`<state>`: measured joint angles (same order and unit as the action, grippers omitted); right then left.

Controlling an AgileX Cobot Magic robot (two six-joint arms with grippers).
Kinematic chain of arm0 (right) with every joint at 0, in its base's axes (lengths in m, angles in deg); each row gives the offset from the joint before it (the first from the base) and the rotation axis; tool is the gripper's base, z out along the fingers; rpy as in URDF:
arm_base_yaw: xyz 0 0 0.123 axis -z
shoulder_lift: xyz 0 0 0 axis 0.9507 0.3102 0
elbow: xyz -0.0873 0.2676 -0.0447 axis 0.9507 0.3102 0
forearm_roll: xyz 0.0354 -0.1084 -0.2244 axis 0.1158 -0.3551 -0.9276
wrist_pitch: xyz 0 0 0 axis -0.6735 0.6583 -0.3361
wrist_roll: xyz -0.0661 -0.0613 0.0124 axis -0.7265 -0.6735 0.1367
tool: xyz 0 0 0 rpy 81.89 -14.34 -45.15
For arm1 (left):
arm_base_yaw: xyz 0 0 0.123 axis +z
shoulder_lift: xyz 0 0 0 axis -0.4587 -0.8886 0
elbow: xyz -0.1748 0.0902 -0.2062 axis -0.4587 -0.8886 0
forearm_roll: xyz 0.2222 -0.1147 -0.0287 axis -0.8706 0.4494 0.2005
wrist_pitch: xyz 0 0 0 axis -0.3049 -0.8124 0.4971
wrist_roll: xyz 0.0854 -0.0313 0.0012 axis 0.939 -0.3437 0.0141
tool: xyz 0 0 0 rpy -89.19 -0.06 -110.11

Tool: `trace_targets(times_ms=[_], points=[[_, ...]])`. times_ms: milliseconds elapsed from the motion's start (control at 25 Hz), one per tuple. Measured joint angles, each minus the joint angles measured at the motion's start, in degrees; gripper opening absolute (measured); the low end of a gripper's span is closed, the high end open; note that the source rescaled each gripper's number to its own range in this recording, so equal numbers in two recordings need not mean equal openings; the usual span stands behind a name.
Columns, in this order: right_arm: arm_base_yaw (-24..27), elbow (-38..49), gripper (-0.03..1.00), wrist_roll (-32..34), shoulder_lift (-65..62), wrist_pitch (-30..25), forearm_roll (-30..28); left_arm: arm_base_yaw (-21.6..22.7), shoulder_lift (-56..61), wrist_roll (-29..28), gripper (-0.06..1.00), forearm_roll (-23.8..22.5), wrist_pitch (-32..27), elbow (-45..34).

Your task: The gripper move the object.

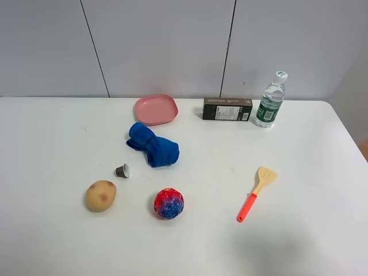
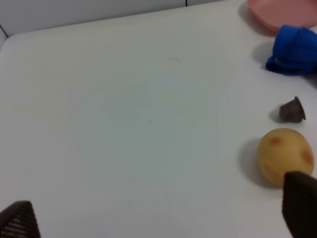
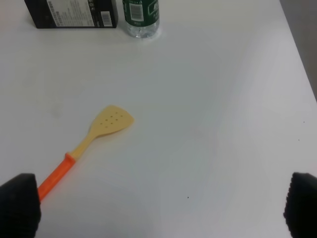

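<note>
On the white table (image 1: 57, 132) lie a potato (image 1: 101, 195), a small dark capsule (image 1: 122, 170), a crumpled blue cloth (image 1: 153, 146), a red-blue speckled ball (image 1: 169, 203) and a yellow spatula with an orange handle (image 1: 256, 192). Neither arm shows in the exterior view. My left gripper (image 2: 158, 218) is open and empty above bare table, with the potato (image 2: 285, 154) beside one fingertip (image 2: 299, 203). My right gripper (image 3: 158, 208) is open and empty, with the spatula (image 3: 91, 140) near one fingertip (image 3: 17, 203).
A pink plate (image 1: 156, 109), a dark box (image 1: 227, 108) and a water bottle (image 1: 271, 100) stand along the back of the table. The box (image 3: 72, 12) and bottle (image 3: 141, 17) also show in the right wrist view. The table's right edge (image 1: 351, 144) is close to the bottle.
</note>
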<state>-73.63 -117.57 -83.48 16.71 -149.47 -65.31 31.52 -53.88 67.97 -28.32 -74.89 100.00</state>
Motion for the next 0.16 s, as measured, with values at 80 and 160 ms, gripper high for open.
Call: trace_targets(times_ms=[80, 160], points=[[0.00, 0.00, 1.00, 0.00, 0.00, 0.00, 0.00, 0.00, 0.00, 0.00, 1.00, 0.00, 0.00, 0.00], [0.00, 0.00, 1.00, 0.00, 0.00, 0.00, 0.00, 0.00, 0.00, 0.00, 1.00, 0.00, 0.00, 0.00]])
